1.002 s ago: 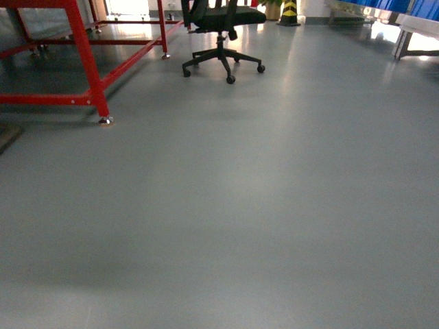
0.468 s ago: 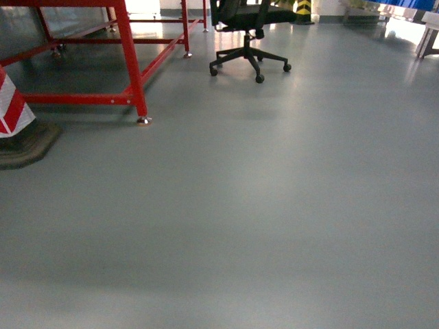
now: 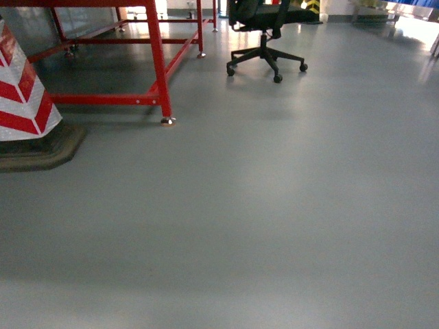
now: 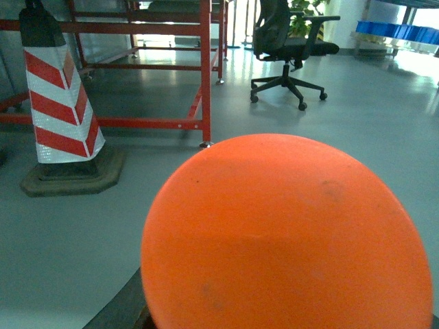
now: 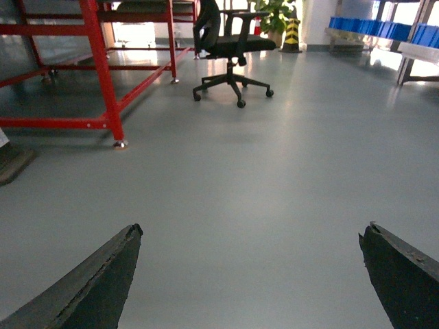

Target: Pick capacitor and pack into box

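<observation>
Head view: no capacitor and no box anywhere on the bare grey floor (image 3: 274, 219). Same in both wrist views; cannot place either of the task's things from these 3 views. Probably somewhere beyond the frame, with picking already begun.

Judging by kind alone: expect a capacitor to be small, light and rigid in the body, with thin leads that bend easily and a smooth sleeve that may slip. Best taken across the body, not by the leads, with a gentle pinch. Expect the box to be light, stiff plastic, easy to nudge when dropping something in.

Right gripper (image 5: 250, 274): 2 dark fingertips (image 5: 103, 295) at the lower corners of the right wrist view, spread wide, nothing between them but floor, touching nothing.

Left wrist view: mostly filled by an orange rounded dome (image 4: 288, 233), smooth, faintly scuffed, close against the lens. Cannot tell what it is, but most likely held. Only a dark sliver (image 4: 116, 308) at its lower left; left gripper hidden behind the dome, spread not readable.

Further out: red-and-white striped traffic cone (image 3: 24, 89) on a dark base at the left, just beside a red metal frame (image 3: 158, 62) on small feet; black office chair (image 3: 264, 27) beyond; blue bins (image 5: 370, 27) far off at the right of the right wrist view.
</observation>
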Available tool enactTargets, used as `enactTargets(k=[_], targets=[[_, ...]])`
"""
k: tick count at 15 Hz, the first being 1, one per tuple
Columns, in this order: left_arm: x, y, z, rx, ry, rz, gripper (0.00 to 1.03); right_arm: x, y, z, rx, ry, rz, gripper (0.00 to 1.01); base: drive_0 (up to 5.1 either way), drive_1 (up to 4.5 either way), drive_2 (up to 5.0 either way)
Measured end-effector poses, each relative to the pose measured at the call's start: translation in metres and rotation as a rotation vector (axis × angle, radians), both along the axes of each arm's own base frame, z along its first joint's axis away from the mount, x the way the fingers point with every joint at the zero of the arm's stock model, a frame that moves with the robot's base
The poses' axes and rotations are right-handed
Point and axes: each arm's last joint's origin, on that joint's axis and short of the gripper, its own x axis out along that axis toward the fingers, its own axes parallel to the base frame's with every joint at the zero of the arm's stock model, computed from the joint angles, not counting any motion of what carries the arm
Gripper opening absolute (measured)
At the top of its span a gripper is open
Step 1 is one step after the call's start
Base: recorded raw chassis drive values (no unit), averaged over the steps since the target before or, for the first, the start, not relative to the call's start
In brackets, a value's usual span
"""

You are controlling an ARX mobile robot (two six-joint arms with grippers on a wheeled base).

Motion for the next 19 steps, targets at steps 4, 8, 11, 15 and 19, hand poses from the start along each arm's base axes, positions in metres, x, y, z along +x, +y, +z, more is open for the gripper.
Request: enactTargets(k=[4, 8, 11, 15, 19], targets=[[0.0, 0.0, -0.0002, 0.0, 0.002, 0.002, 0.44, 0.0, 0.0, -0.0003, 0.0, 0.003, 0.0, 0.98, -5.0, 2.45, 2.5], [0.0, 0.0, -0.0004, 0.0, 0.004, 0.001, 0.44, 0.0, 0.0, -0.0006, 0.0, 0.006, 0.0, 0.98, -5.0, 2.43, 2.4], [0.0, 0.0, 0.0002, 0.0, -0.002, 0.001, 0.44, 0.0, 0.0, -0.0006, 0.0, 0.006, 0.0, 0.98, -5.1, 2.34, 2.3], [0.0, 0.0, 0.0001, 0.0, -0.001, 0.001, 0.44, 0.0, 0.0, -0.0003, 0.0, 0.003, 0.0, 0.98, -5.1, 2.36, 2.4], [0.0, 0.0, -0.0001, 0.0, 0.001, 0.001, 0.44, 0.0, 0.0, -0.0001, 0.0, 0.001, 0.0, 0.98, -5.1, 2.33, 2.3]])
